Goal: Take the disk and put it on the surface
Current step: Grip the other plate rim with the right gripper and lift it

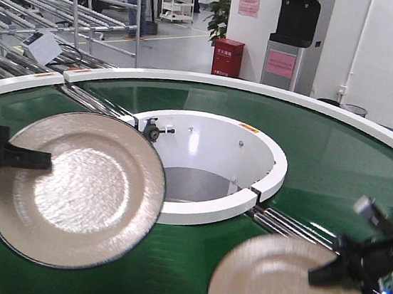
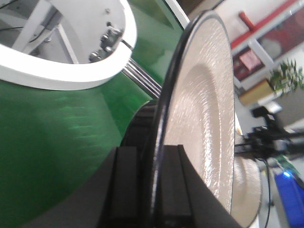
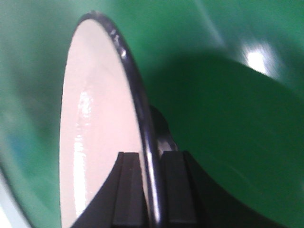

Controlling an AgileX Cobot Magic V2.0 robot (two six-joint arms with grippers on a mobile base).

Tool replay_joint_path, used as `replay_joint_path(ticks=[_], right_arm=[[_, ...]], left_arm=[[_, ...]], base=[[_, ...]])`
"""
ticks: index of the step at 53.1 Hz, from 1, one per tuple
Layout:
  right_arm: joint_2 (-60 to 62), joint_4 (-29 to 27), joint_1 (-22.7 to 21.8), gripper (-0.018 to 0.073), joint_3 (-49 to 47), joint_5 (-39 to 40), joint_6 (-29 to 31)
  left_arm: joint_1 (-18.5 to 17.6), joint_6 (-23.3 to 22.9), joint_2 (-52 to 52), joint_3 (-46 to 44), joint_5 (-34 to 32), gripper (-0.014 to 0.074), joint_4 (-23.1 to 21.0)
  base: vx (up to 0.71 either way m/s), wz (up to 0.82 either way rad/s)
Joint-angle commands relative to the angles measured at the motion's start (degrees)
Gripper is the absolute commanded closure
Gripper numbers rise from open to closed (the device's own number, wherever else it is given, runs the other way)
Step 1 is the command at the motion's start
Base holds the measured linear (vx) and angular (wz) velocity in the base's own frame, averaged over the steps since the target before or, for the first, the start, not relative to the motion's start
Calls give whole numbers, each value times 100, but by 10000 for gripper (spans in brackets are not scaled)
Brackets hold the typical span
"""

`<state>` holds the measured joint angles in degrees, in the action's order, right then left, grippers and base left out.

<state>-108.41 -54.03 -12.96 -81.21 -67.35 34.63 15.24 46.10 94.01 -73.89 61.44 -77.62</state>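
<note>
Two beige disks with dark rims are lifted over the green belt. The larger-looking disk (image 1: 76, 190) is at the left of the front view, tilted, with my left gripper (image 1: 28, 160) shut on its left rim. In the left wrist view the same disk (image 2: 204, 109) stands edge-on between the black fingers (image 2: 124, 185) of the left gripper (image 2: 154, 159). A second disk (image 1: 283, 290) hangs at the lower right, its right rim held by my right gripper (image 1: 326, 273). The right wrist view shows that disk (image 3: 99, 133) pinched in the right gripper (image 3: 151, 164). The surface is in view.
The green ring-shaped conveyor belt (image 1: 324, 155) runs under both disks. A white inner ring wall (image 1: 267, 156) surrounds a central pit. Metal rollers (image 1: 291, 227) cross the belt on the right. Roller racks (image 1: 20, 61) stand at the back left.
</note>
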Motion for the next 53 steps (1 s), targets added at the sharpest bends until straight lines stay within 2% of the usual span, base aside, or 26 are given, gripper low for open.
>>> replay_joint_path(ticks=[1, 8, 16, 24, 33, 53], right_arm=[[726, -1286, -75, 568, -177, -387, -2], [1143, -1834, -103, 568, -177, -230, -41], [1521, -2306, -103, 568, -177, -48, -68], [1755, -2308, -103, 568, -177, 163, -68], [1837, -2296, -103, 568, -177, 163, -68], [1835, -2292, -103, 568, -177, 145, -68]], left_arm=[[288, -432, -295, -241, 215, 604, -791], [486, -602, -295, -241, 433, 604, -778], [418, -774, -295, -241, 477, 604, -722], [201, -853, -295, -241, 422, 604, -515], [12, -894, -295, -241, 411, 603, -547], [17, -874, -295, -241, 449, 603, -529]], base=[[0, 0], [0, 0], [0, 0], [0, 0], [0, 0], [0, 0]])
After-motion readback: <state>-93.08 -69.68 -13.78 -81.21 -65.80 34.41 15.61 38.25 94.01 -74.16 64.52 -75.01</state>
